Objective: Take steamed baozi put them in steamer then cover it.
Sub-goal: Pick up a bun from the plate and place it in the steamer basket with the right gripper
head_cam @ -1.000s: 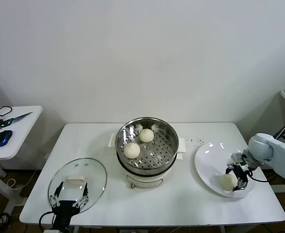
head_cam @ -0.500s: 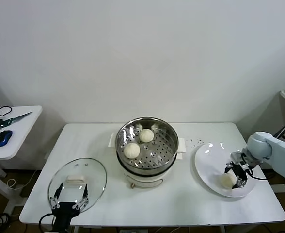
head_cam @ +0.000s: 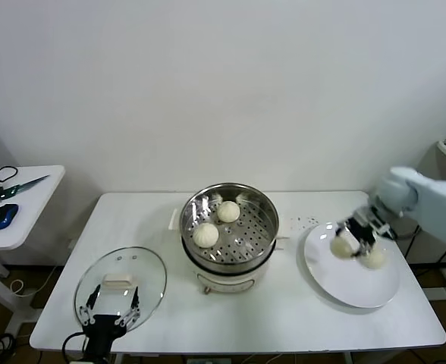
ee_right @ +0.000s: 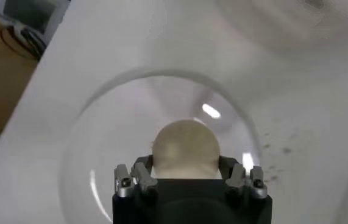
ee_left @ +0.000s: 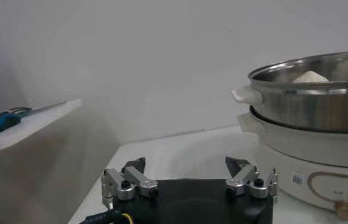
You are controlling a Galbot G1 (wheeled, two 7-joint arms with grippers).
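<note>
Left gripper (head_cam: 107, 309) parked at the table's (head_cam: 147, 227) near edge, nearer the camera than the steamer (head_cam: 229, 227) and to its left, fingers spread wide with nothing between them, hovering over the glass cover (head_cam: 121, 288) that lies flat there. Steamer sits mid-table, lid off, two baozi on its perforated tray: one toward the front-left (head_cam: 206, 235), one behind it (head_cam: 229, 211). Right gripper (head_cam: 353, 236) is to the steamer's right, lifted above the white plate (head_cam: 352, 284), clenched on a third baozi (head_cam: 343, 247); the wrist view shows the bun (ee_right: 184, 149) pinched between both fingers. Fourth baozi (head_cam: 373, 258) is just beside the held one, on the side away from the steamer; can't tell if it rests on the plate. Key relation: steamer lies to the left of the right gripper, well apart, rim higher than the plate, so the carry should go leftward and over the rim. Buns are round, no long axis. Small label on the steamer base (ee_left: 297, 179), unreadable.
</note>
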